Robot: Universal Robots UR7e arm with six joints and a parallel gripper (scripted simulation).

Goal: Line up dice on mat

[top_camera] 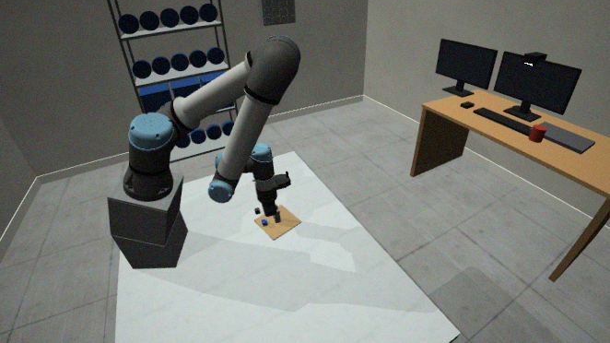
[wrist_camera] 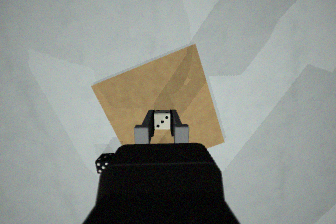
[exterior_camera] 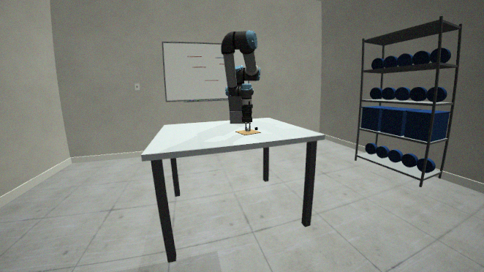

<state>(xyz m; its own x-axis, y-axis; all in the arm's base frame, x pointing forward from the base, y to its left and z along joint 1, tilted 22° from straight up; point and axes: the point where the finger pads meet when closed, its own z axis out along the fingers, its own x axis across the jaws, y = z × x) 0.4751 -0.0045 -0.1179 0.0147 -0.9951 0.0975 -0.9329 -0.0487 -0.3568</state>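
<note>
My gripper [wrist_camera: 162, 117] is shut on a white die [wrist_camera: 162, 120] whose top face shows three pips. It holds the die low over the tan mat [wrist_camera: 159, 100], near the mat's middle; I cannot tell if the die touches it. In the top view the gripper [top_camera: 277, 218] stands on the mat [top_camera: 278, 223] just right of a blue die [top_camera: 264, 222], which rests on the mat's left part. The gripper body hides the blue die in the wrist view. A black die [wrist_camera: 102, 162] lies on the white table just off the mat's edge nearer the base; it also shows in the top view [top_camera: 257, 210].
The robot's base pedestal [top_camera: 147, 229] stands at the table's left end. The mat [exterior_camera: 248, 132] lies on the far part of the table, well inside its edges. A shelf rack [exterior_camera: 406, 97] and a desk [top_camera: 521, 146] stand away from the table.
</note>
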